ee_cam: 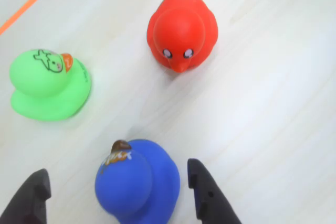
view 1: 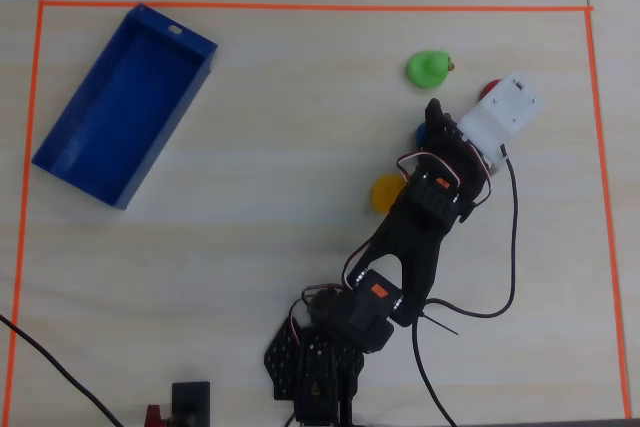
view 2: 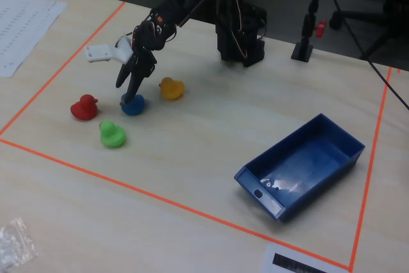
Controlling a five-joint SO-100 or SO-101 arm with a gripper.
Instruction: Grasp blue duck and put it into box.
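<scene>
Black arm angled down; end effector (ee_cam: 118, 192) spread wide astride blue duck (ee_cam: 137, 181), seemingly not touching.

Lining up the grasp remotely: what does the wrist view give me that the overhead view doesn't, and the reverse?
Only the wrist view shows the gripper open, its fingers either side of the blue duck, plus the whole red duck. Only the overhead view shows the box, empty at far left, and the yellow duck. Both show the green duck.

A red duck (ee_cam: 182, 31), a green duck (ee_cam: 48, 85) and a yellow duck (view 2: 170, 87) stood apart on the pale worktop (view 2: 211, 132), inside orange tape (view 2: 160, 199).
</scene>
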